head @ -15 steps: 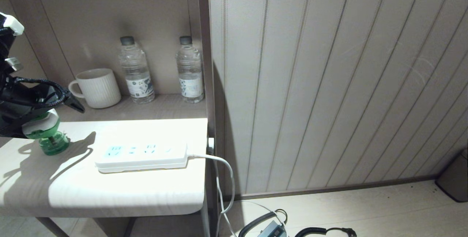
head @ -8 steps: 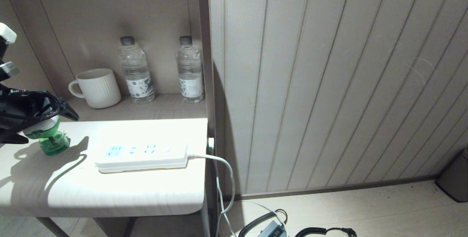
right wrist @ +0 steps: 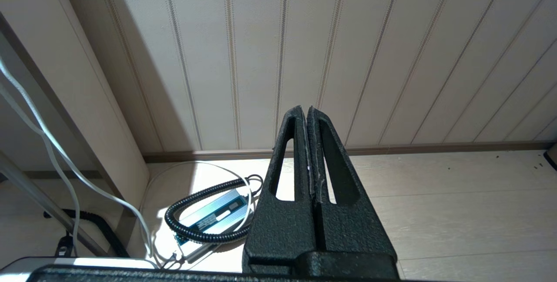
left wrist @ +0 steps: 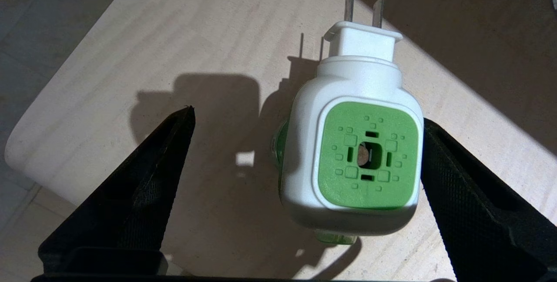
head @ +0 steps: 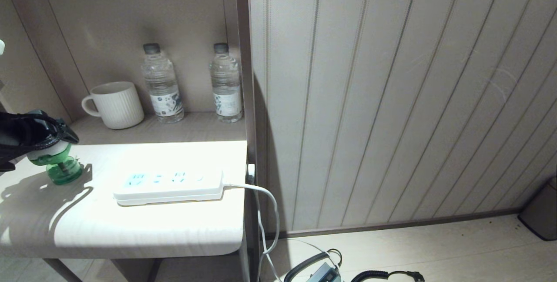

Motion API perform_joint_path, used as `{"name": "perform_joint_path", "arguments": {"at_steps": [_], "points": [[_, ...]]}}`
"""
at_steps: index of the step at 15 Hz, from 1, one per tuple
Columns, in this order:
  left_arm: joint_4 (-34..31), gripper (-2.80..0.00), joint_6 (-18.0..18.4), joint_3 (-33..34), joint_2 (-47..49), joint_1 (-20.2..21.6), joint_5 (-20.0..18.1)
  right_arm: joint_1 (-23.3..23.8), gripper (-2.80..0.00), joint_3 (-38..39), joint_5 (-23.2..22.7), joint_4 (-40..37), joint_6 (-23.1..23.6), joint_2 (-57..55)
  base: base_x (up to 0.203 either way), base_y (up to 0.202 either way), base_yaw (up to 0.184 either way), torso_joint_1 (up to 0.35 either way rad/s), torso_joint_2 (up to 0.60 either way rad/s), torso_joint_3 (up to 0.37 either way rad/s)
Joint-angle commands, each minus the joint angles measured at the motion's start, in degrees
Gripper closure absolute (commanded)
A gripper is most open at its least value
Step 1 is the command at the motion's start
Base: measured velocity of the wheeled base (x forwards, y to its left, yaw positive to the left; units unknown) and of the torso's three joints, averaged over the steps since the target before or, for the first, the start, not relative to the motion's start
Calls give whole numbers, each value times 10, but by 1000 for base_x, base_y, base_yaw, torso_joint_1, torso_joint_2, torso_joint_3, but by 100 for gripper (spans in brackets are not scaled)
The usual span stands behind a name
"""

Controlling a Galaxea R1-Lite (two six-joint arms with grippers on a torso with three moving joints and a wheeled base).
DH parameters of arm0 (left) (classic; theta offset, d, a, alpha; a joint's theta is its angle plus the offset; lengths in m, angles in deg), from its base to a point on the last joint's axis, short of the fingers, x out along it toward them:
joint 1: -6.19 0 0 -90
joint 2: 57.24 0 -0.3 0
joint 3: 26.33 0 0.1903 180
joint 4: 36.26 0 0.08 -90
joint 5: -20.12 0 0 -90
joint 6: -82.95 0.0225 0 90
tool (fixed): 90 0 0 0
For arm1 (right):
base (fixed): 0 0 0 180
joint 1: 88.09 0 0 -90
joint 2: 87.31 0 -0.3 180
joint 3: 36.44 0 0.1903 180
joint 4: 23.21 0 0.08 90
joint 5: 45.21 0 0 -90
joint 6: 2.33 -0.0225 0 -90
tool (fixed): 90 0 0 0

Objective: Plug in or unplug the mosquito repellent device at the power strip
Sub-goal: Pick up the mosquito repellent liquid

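The mosquito repellent device (head: 61, 166) stands unplugged on the pale table (head: 143, 229) at its left end, a green bottle under a white cap. In the left wrist view its green-centred cap (left wrist: 367, 156) faces the camera, and two bare metal prongs (left wrist: 363, 10) stick out. My left gripper (head: 41, 151) (left wrist: 307, 114) is open, straddling the cap from above. One finger (left wrist: 470, 203) is close beside the cap, the other (left wrist: 148, 190) well clear. The white power strip (head: 169, 184) lies to the device's right with nothing plugged in. My right gripper (right wrist: 307, 110) hangs shut near the floor.
A ribbed mug (head: 115, 104) and two clear water bottles (head: 162, 84) (head: 226, 82) stand in the niche behind the table. The strip's white cable (head: 265, 203) drops off the table's right edge beside the panelled wall. A coiled black cable (right wrist: 204, 212) and a metal box lie on the floor.
My left gripper has drawn back toward the left edge of the head view, its fingers still open. The device and power strip stay where they were.
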Motion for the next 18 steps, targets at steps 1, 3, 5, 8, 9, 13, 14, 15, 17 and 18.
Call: {"name": "perform_joint_path", "arguments": {"at_steps": [1, 3, 5, 8, 9, 13, 14, 15, 17, 18], "points": [[-4, -280, -1, 1, -13, 3, 1, 0, 0, 0, 0, 0, 0, 0, 0, 0, 0, 0, 0, 0], [-8, -280, -1, 2, -18, 3, 1, 0, 0, 0, 0, 0, 0, 0, 0, 0, 0, 0, 0, 0], [-9, -280, 0, 14, -27, 2, 1, 0, 0, 0, 0, 0, 0, 0, 0, 0, 0, 0, 0, 0], [-8, -280, 4, 33, -35, -13, -2, 0, 0, 0, 0, 0, 0, 0, 0, 0, 0, 0, 0, 0], [-9, -280, 10, 34, -35, -17, -2, 0, 0, 0, 0, 0, 0, -1, 0, 0, 0, 0, 0, 0], [-10, -280, 18, 39, -47, -22, -2, 0, 0, 0, 0, 0, 0, 0, 0, 0, 0, 0, 0, 0], [-10, -280, 24, 45, -56, -22, -2, 0, 0, 0, 0, 0, 1, -1, 0, 0, 0, 0, 0, 0], [-11, -280, 34, 51, -64, -22, -1, 0, 0, 0, 0, 0, 0, 0, 0, 0, 0, 0, 0, 0], [-20, -280, 38, 55, -76, -21, 0, 0, 0, 0, 0, 0, 0, 0, 0, 0, 0, 0, 0, 0], [-23, -280, 38, 54, -77, -21, 1, 0, 0, 0, 0, 0, 0, 0, 0, 0, 0, 0, 0, 0]]}}
